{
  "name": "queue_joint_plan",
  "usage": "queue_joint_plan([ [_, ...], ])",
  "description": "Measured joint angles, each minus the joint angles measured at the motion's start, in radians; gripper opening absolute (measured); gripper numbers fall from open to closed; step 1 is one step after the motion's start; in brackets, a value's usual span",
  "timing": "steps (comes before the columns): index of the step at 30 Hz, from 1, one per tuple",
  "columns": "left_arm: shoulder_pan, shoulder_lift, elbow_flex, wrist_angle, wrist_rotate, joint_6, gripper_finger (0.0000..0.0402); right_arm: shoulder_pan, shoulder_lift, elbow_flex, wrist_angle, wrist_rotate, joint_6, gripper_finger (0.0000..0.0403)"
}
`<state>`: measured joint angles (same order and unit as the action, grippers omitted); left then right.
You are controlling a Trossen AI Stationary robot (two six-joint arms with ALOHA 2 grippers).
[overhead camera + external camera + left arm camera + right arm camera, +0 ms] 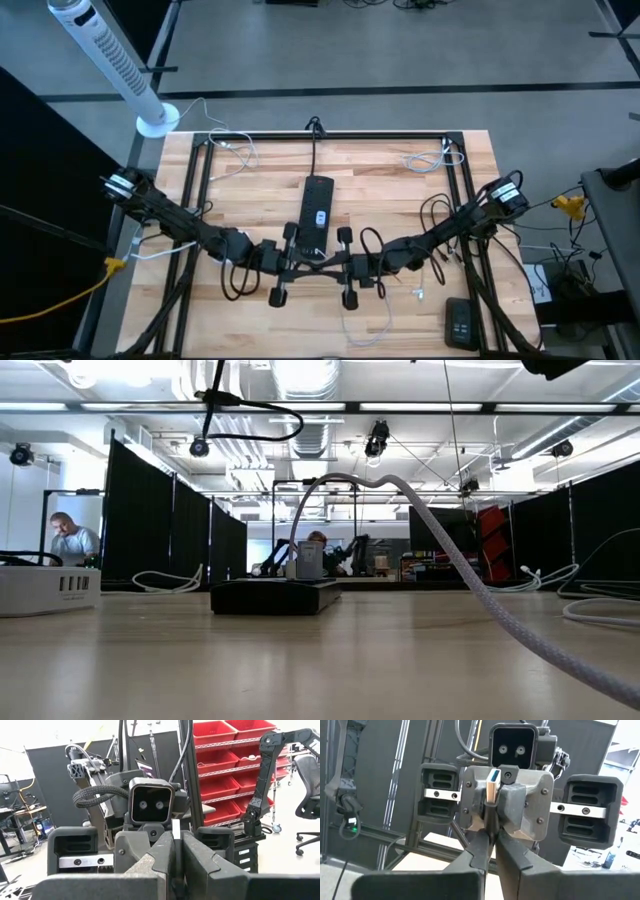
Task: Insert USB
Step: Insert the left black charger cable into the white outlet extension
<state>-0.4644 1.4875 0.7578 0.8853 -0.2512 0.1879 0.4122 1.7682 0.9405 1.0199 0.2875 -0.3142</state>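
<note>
My two grippers meet nose to nose above the table's near middle: left gripper (pixel 306 262), right gripper (pixel 332 264). Both are shut. A USB plug (pixel 493 784), silver with a blue tongue, stands up between the left gripper's grey fingers. It shows edge-on as a thin pale strip (pixel 176 831) in the left wrist view. A white braided cable (pixel 470 585) arches over the table in the low view and lies on the wood (pixel 385 312). The black power strip (pixel 318 205) lies flat beyond the grippers, along the table's middle (pixel 275 596). My left gripper pinches the USB plug (pixel 176 831) between its two fingers (pixel 200 852), coming level from the table's left. The plug's metal end (pixel 493 782) sticks up past the fingers, clear of the table. My right gripper's fingers (pixel 476 856) close from the table's right just under the plug, on its dark lower part (pixel 490 827). The left fingers partly hide that contact.
A black frame (pixel 330 135) rims the table. Loose white cables lie at the far left (pixel 235 150) and far right (pixel 430 160), black cable loops beside each arm. A dark device (pixel 460 322) sits at the near right corner. A pale box with ports (pixel 50 588) shows in the low view.
</note>
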Motion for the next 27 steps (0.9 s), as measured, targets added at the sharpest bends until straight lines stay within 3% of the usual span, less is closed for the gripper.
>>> queue_joint_plan([
  [7, -0.002, 0.000, 0.000, -0.007, -0.008, 0.001, 0.0024, 0.010, -0.047, 0.000, -0.136, 0.059, -0.048, 0.0000],
  [17, -0.005, -0.002, 0.000, -0.010, 0.003, 0.001, 0.0102, 0.017, -0.146, -0.001, -0.391, 0.084, -0.056, 0.0001],
  [27, -0.004, -0.002, 0.000, -0.049, -0.029, 0.090, 0.0141, 0.005, -0.209, -0.001, -0.617, 0.081, 0.020, 0.0001],
])
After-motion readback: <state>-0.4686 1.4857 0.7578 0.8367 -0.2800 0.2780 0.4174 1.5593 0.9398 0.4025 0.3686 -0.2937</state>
